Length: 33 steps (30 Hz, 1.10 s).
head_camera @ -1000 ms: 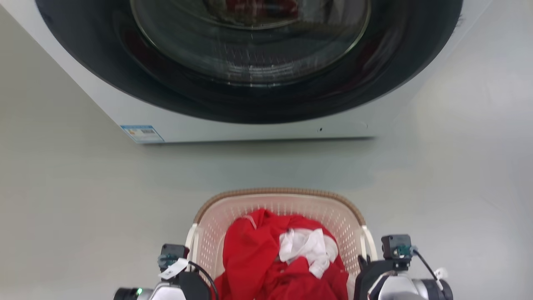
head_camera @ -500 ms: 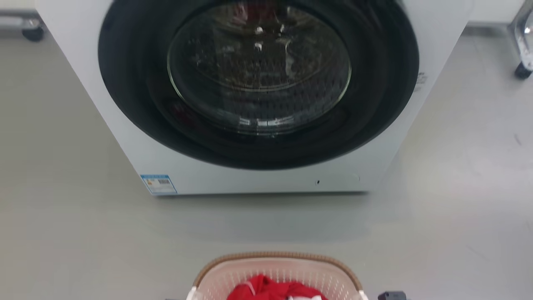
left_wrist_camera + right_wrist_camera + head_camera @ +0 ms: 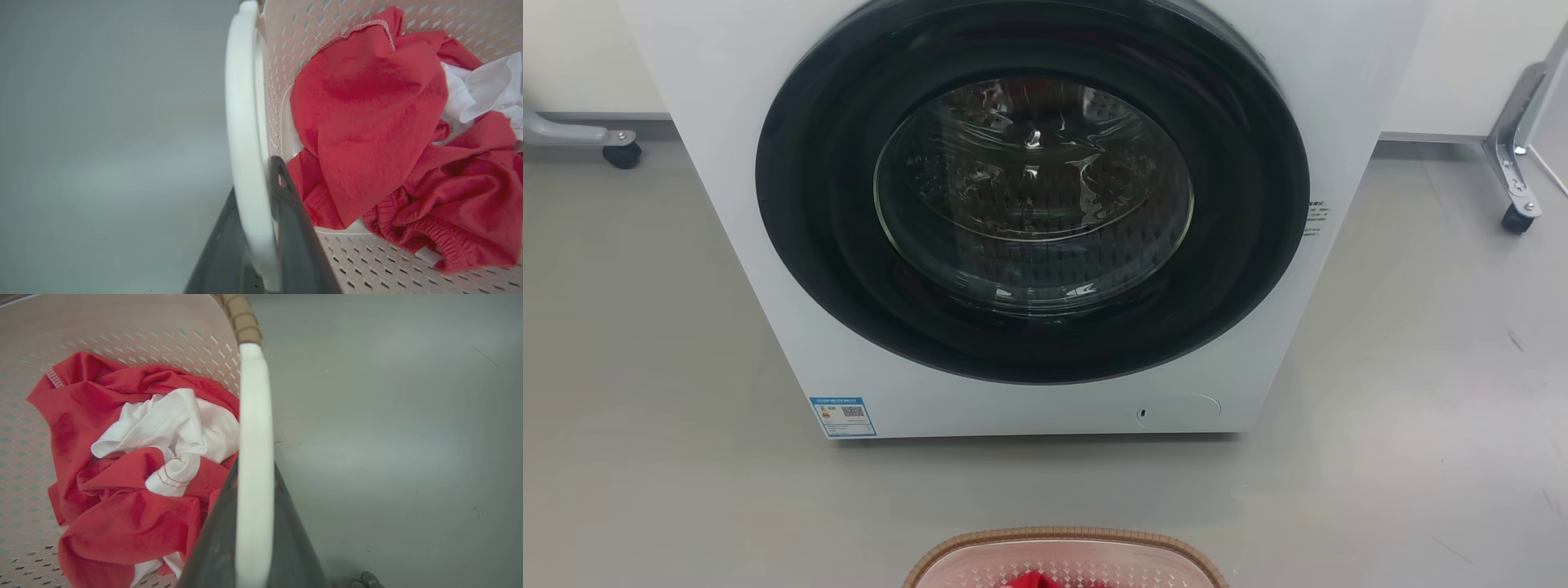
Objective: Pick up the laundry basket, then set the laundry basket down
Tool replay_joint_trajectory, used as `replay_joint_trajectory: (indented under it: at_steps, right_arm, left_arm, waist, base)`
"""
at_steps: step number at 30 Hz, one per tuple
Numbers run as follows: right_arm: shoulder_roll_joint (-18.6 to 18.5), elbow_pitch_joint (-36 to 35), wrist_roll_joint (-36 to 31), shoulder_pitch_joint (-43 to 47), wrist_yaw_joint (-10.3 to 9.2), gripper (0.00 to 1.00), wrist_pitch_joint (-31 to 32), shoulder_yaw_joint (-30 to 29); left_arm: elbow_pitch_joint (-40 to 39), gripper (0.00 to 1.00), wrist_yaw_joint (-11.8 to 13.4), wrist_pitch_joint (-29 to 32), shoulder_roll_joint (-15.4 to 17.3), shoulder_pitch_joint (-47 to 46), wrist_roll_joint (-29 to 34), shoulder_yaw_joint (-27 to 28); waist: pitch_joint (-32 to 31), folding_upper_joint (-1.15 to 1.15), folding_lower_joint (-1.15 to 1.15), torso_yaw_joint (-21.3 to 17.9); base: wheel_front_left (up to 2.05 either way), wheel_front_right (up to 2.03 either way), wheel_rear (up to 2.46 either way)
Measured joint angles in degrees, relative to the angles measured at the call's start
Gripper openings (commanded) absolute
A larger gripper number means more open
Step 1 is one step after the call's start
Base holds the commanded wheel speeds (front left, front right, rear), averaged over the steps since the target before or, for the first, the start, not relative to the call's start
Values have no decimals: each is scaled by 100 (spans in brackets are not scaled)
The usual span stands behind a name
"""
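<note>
The laundry basket (image 3: 1066,539) is cream with small perforations and a brown woven-look rim; its far rim lies at the bottom edge of the head view. Red and white clothes (image 3: 367,134) fill it. In the left wrist view my left gripper (image 3: 255,179) is shut on the basket's white left handle (image 3: 241,122), one dark finger on each side of it. In the right wrist view my right gripper (image 3: 255,465) is shut the same way on the white right handle (image 3: 254,416). Whether the basket rests on the floor I cannot tell.
A white front-loading washing machine (image 3: 768,245) with a dark round door (image 3: 1033,196) stands just beyond the basket, door shut. Grey floor (image 3: 1421,408) stretches on both sides. Castor legs of frames stand at the far left (image 3: 621,153) and far right (image 3: 1515,219).
The head camera has swung up and back: the washing machine now sits lower and smaller in the picture, and the basket has slid down to the bottom edge.
</note>
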Motion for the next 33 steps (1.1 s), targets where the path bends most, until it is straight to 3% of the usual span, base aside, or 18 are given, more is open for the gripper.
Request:
replay_joint_trajectory:
  at_steps: [33]
  right_arm:
    - [2,64,411,-165,0,0,-64,396]
  left_arm:
    - [204,0,-103,-27,-5,-124,-191,-116]
  waist:
    - [46,1,1,-48]
  base:
    - [0,0,0]
